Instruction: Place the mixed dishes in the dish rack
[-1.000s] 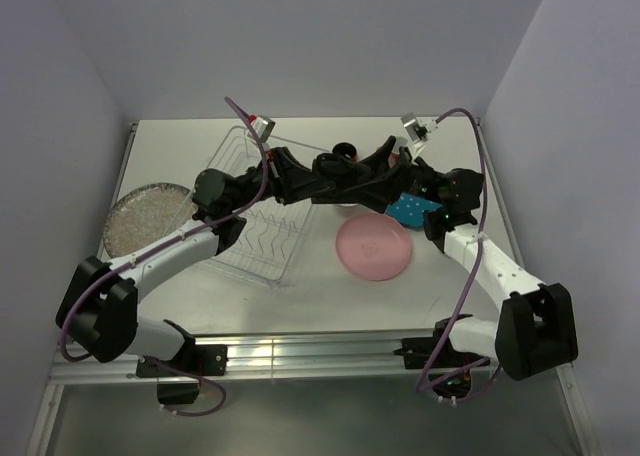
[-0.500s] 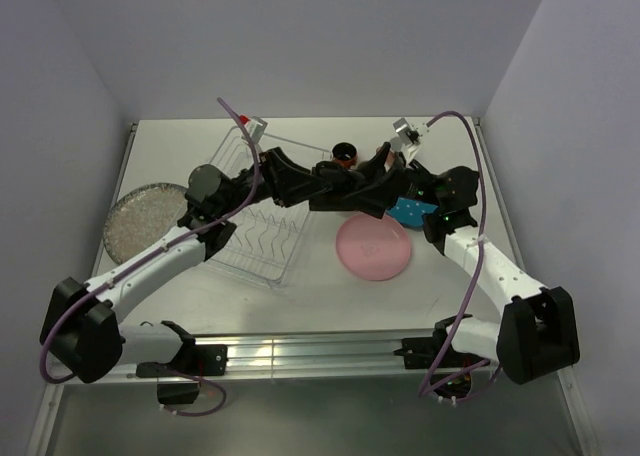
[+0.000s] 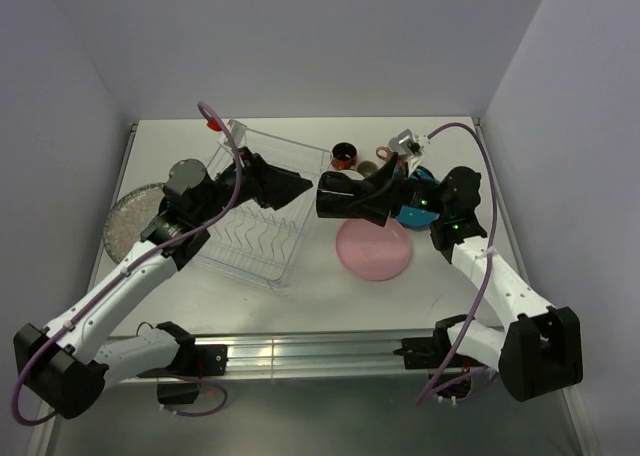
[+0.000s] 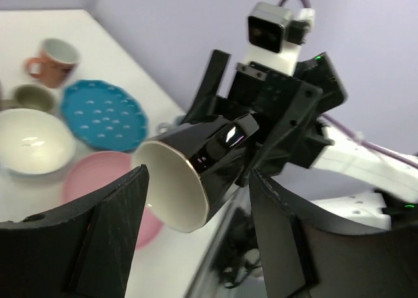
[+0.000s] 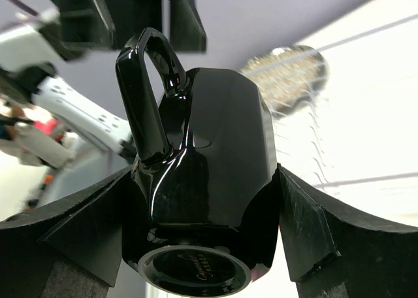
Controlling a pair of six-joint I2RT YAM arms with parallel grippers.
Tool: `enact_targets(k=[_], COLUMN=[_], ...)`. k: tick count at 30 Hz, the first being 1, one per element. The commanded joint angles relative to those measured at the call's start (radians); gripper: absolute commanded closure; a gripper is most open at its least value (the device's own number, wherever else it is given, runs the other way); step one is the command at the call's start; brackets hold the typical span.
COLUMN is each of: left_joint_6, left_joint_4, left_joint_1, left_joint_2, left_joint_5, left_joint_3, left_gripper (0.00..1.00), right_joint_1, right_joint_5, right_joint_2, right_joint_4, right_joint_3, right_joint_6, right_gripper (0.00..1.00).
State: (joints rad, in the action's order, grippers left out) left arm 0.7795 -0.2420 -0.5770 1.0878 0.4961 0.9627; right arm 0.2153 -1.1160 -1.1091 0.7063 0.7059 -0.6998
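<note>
A black mug (image 3: 331, 197) with a white inside hangs in the air between the two arms, with my right gripper (image 3: 352, 198) shut on it. In the right wrist view the black mug (image 5: 202, 174) fills the gap between both fingers, handle up. My left gripper (image 3: 298, 186) is open and apart from the mug, over the dish rack (image 3: 250, 238). The left wrist view shows the mug's mouth (image 4: 173, 190) facing my left gripper (image 4: 199, 203). Pink plate (image 3: 372, 248), teal dotted plate (image 3: 408, 214), white bowl (image 4: 29, 141) and grey speckled plate (image 3: 125, 221) lie on the table.
A dark-red mug (image 3: 345, 154) and a grey-beige mug (image 3: 368, 166) stand at the back of the table. The speckled plate lies left of the rack, close to the left wall. Grey walls close in the table on three sides.
My left gripper has opened, let go of the black mug and drawn back to the left over the rack. The right gripper keeps hold of the mug.
</note>
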Motion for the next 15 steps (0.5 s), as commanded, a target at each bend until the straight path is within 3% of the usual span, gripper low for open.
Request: enact_targets(k=[1, 5, 9, 15], left_joint_6=[-0.268, -0.474, -0.629, -0.707], left_joint_4=[0.216, 0.367, 0.447, 0.552], left_joint_1=[0.002, -0.033, -0.092, -0.113], left_joint_2=[-0.067, -0.115, -0.152, -0.202], left_joint_5=[-0.108, -0.186, -0.257, -0.379], left_joint_3=[0.073, 0.091, 0.103, 0.097], left_gripper=[0.31, 0.25, 0.25, 0.25], right_joint_1=[-0.002, 0.006, 0.024, 0.131], right_joint_5=[0.053, 0.096, 0.153, 0.338], right_joint_2=[0.057, 0.049, 0.023, -0.064], right_joint_4=[-0.181, -0.485, -0.686, -0.982], right_joint_3=[0.064, 0.142, 0.234, 0.435], right_joint_6=[0.222, 0.425, 0.61, 0.866], right_gripper=[0.94, 0.94, 0.95, 0.95])
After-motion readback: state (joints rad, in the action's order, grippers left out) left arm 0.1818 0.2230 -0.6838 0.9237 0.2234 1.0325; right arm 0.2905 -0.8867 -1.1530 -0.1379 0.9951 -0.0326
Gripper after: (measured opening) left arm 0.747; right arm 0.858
